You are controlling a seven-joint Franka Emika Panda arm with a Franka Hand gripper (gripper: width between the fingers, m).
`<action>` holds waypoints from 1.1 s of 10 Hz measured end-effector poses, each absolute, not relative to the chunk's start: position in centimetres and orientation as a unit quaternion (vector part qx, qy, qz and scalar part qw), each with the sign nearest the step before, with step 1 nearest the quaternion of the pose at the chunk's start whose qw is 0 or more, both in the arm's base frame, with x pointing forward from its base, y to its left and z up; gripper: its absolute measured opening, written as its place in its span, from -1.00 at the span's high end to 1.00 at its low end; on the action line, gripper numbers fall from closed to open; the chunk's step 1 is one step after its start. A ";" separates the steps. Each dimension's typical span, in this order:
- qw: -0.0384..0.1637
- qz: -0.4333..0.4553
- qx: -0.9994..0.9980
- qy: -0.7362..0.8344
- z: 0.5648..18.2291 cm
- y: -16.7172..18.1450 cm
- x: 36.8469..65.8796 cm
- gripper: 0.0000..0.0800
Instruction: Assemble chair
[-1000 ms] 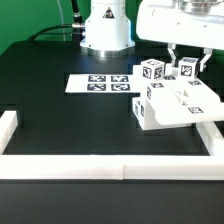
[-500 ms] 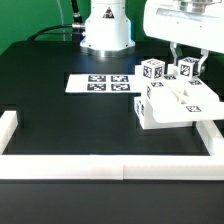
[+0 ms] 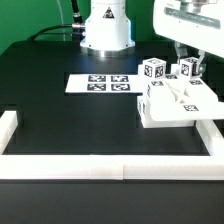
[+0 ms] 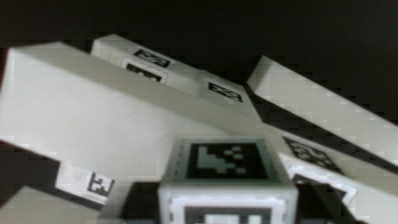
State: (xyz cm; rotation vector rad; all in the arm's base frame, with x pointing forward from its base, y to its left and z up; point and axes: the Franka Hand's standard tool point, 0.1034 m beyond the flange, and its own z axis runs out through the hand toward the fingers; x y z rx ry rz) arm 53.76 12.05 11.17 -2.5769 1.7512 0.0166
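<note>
Going from the exterior view's left, the marker board point(image 3: 100, 83) is lying flat on the black table point(image 3: 60, 120), well apart from my jaws, a thin white sheet printed with square tags. Further right, the chair point(image 3: 172, 103) is sitting as a cluster of white blocky plastic pieces, hard-edged and matte, pressed against the white border rail point(image 3: 215, 133). My gripper point(image 3: 187, 62) is hanging directly over its right-hand tagged post point(image 3: 189, 68), and my fingers are standing either side of that post. I am judging that I am grasping it, my jaws part-closed around it, though the contact itself is hard to make out. In the wrist view the post's tagged end point(image 4: 226, 160) is sitting right below me, slabs fanning beyond. To do this step well, I should be keeping the post upright and turning it to screw it in.
</note>
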 end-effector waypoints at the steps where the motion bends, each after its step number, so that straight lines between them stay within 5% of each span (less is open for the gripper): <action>1: 0.014 0.007 -0.811 0.585 11.2 12.1 53.7 0.28; 3: 0.016 0.008 -0.814 0.580 11.2 12.2 53.7 0.28; 4: 0.016 0.008 -0.825 0.564 11.2 12.2 53.7 -0.23; 6: 0.017 0.007 -0.837 0.547 11.3 12.1 53.9 -0.58; 11: 0.018 0.003 -0.928 0.372 11.3 12.1 54.0 -0.62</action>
